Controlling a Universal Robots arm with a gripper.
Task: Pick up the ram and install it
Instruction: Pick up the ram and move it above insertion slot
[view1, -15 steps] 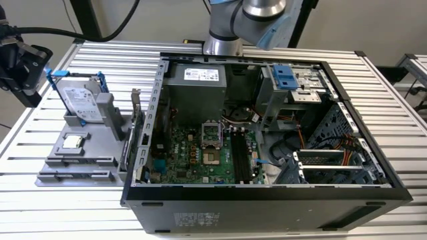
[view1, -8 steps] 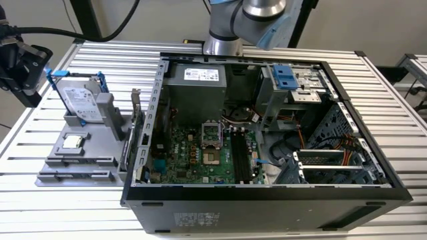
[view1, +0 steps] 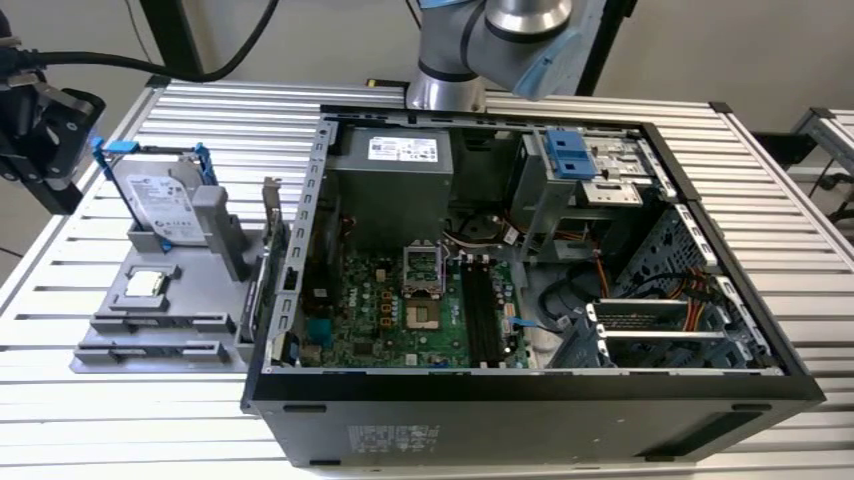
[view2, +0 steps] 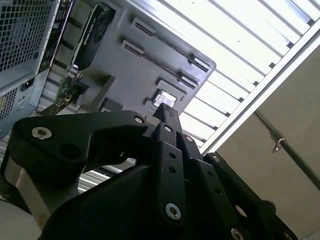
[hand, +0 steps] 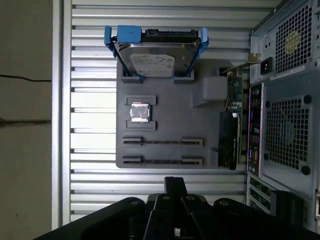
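My gripper (hand: 175, 182) hangs high above the slatted table, near the grey parts fixture (hand: 165, 120). Its black fingers meet in a single tip with nothing between them, and the second wrist view shows the same closed tip (view2: 165, 112). The fixture's two long holders (hand: 162, 142) (hand: 162, 161) each hold a thin ram stick on edge. The open computer case (view1: 534, 250) lies beside the fixture, with long black slots (view1: 481, 310) on its green motherboard (view1: 387, 300).
On the fixture stand a silver hard drive in blue brackets (hand: 157, 57), a small square chip (hand: 139, 112) and an upright black card (hand: 229, 142) against the case. The table's edge (hand: 62, 120) runs past the fixture. A black unit on a cable (view1: 40, 125) sits at the exterior view's far left.
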